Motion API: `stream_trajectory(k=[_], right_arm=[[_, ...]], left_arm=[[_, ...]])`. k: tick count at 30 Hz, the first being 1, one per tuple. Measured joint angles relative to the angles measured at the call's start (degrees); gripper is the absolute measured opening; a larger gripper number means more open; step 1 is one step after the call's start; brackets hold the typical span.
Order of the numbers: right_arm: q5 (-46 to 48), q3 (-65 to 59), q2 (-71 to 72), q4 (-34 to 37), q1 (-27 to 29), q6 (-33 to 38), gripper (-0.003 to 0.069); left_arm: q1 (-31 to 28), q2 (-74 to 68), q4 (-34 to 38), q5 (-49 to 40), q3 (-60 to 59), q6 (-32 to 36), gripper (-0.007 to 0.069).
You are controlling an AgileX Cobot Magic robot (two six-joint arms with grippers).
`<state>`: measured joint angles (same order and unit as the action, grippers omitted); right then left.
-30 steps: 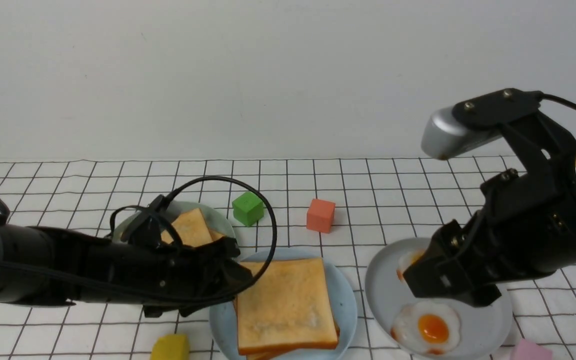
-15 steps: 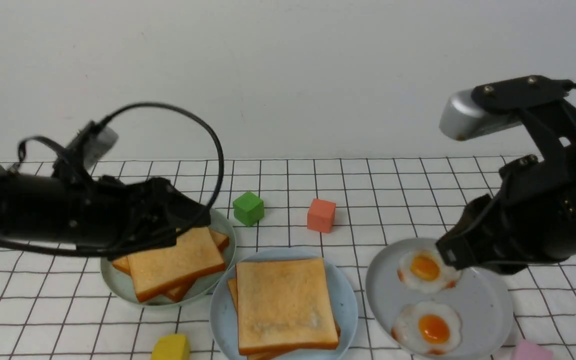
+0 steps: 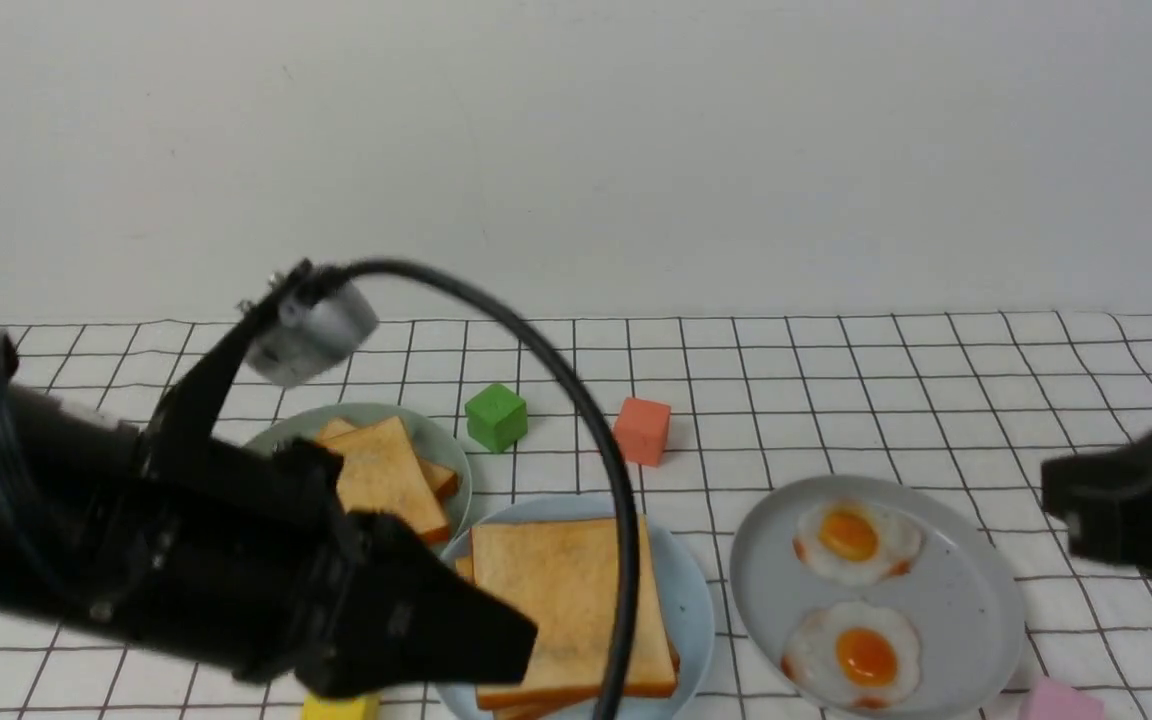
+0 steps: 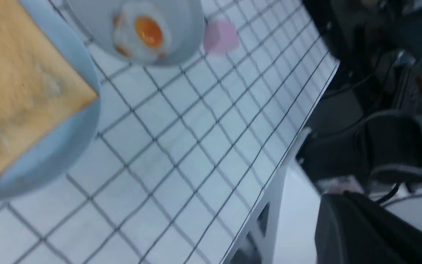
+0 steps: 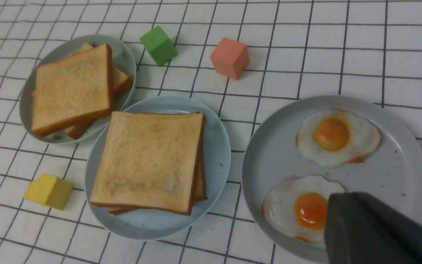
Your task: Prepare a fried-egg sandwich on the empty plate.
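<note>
Two golden toast slices (image 3: pixel 566 600) lie stacked on the light blue plate (image 3: pixel 691 600); no egg shows between them. The stack (image 5: pixel 148 161) and plate (image 5: pixel 216 154) also show in the right wrist view, and a corner of the toast (image 4: pixel 17 84) in the left wrist view. My left gripper (image 3: pixel 516 640) is shut and empty, raised at the plate's near left edge, hiding part of it. My right gripper (image 3: pixel 1061 500) is shut and empty, at the right of the grey plate (image 3: pixel 976 600). That plate holds two fried eggs (image 3: pixel 851 540) (image 3: pixel 861 655).
A pale green plate (image 3: pixel 286 435) with more toast (image 3: pixel 386 480) stands at the back left. A green cube (image 3: pixel 496 417) and an orange-red cube (image 3: pixel 641 431) lie behind the plates. A yellow cube (image 3: pixel 341 708) and a pink cube (image 3: pixel 1061 702) lie near the front edge.
My left arm swung from over the green plate toward the front, ending raised beside the blue plate. My right arm drew back to the right, off the grey plate, uncovering the back egg.
</note>
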<state>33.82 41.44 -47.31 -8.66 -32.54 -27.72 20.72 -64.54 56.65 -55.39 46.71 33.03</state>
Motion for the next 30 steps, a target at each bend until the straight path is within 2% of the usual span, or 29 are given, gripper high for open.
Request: stream_trajectory(k=[1,2,5,6,7,10,16,19,22,27,30], right_arm=[[-0.94,-1.24,1.06,-0.44,0.0,-0.08,-0.0009],[-4.73,-6.49,5.76,-1.63,0.0,-0.29,-0.001],[-9.2,-13.39,13.01,-2.73,0.0,-0.47,-0.0008],[-9.36,-13.39,13.44,-2.75,0.0,-0.47,-0.0008],[-10.53,-15.96,16.69,-3.31,0.0,-0.47,-0.0006],[-11.21,-18.95,21.44,-5.69,0.0,-0.47,-0.0007],[-10.43,-20.86,26.39,-9.6,0.0,-0.47,-0.0003],[-10.37,-20.86,26.93,-10.17,0.0,-0.47,-0.0003],[-10.29,-20.86,27.02,-10.22,0.0,-0.47,-0.0003],[-10.24,-20.86,27.02,-10.22,0.0,-0.47,-0.0001],[-10.22,-20.87,27.02,-10.28,0.0,-0.47,-0.0001]], left_arm=[[0.87,1.3,-1.74,0.81,-0.59,-1.6,-0.0013],[2.86,4.98,-6.95,2.53,-2.12,-6.7,-0.0013],[5.33,13.05,-16.68,5.15,-5.17,-19.12,-0.0013],[5.46,13.05,-17.27,5.15,-5.37,-19.12,-0.0013],[6.14,17.28,-21.82,5.39,-7.03,-26.12,-0.0013],[6.69,25.59,-28.3,4.87,-10.17,-36.56,-0.0013],[6.75,39.77,-33.94,0.65,-14.74,-51.68,-0.0013],[6.75,46.06,-35.85,-1.74,-15.72,-54.18,-0.0013],[6.75,49.86,-39.14,-1.86,-15.85,-53.25,-0.0013],[6.75,51.91,-49.37,5.78,-15.85,-45.36,-0.0013],[6.75,51.91,-50.64,11.47,-15.85,-43.57,-0.0013]])
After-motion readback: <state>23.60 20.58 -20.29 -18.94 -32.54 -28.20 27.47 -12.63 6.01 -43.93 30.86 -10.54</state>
